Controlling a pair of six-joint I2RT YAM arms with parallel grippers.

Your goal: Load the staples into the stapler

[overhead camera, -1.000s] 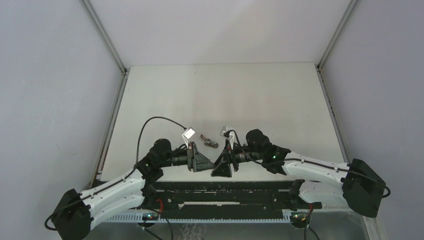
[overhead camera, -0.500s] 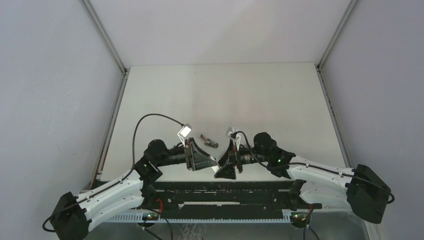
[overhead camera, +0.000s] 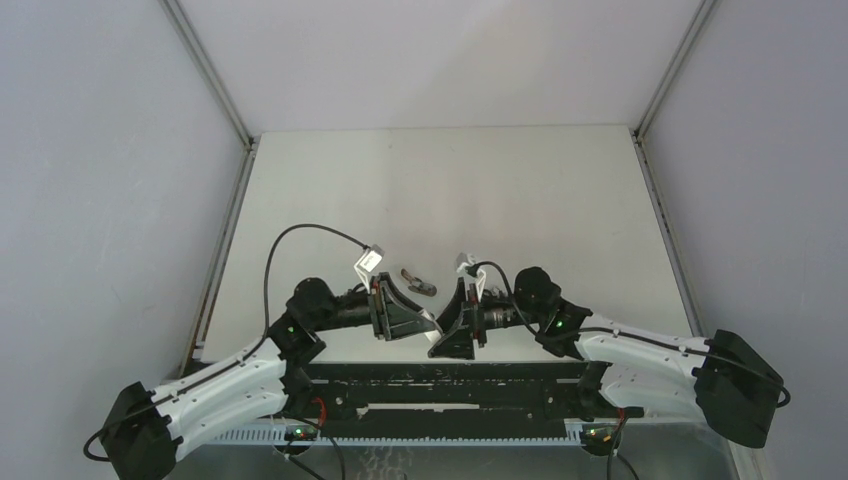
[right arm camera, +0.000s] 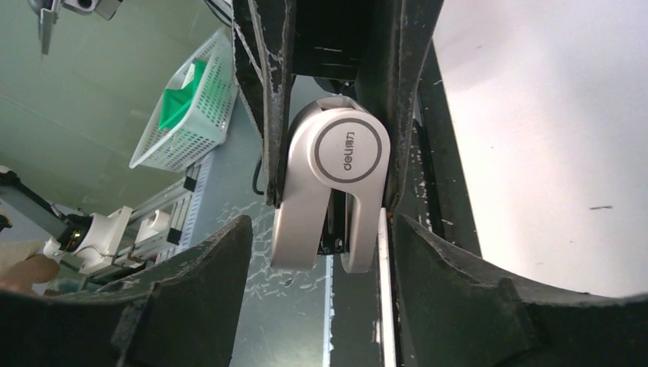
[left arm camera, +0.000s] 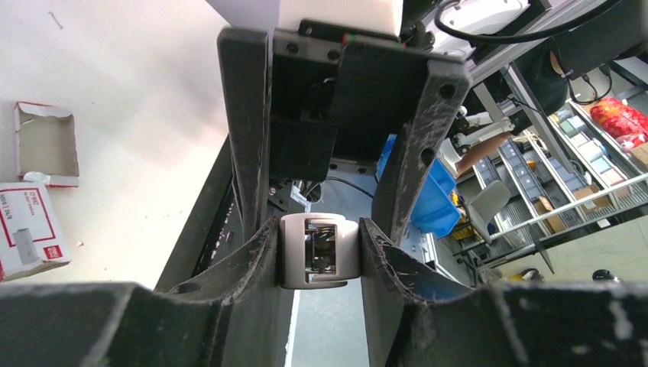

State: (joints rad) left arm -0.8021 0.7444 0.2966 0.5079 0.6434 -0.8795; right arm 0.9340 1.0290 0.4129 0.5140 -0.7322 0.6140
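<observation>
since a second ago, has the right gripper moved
Yes, slightly: the right gripper has risen, while the small dark object has not moved.

My top camera sits high behind the arm bases and looks down and forward over the whole bench [overhead camera: 450, 180], with its near edge at the bottom of frame. Each wrist camera looks out along its own fingers from very close. The left fingers [left arm camera: 248, 267] face the right arm and the right fingers [right arm camera: 202, 275] face the left arm, both running along the near edge. The two wrist views share the stapler [left arm camera: 319, 260], seen from opposite ends.
</observation>
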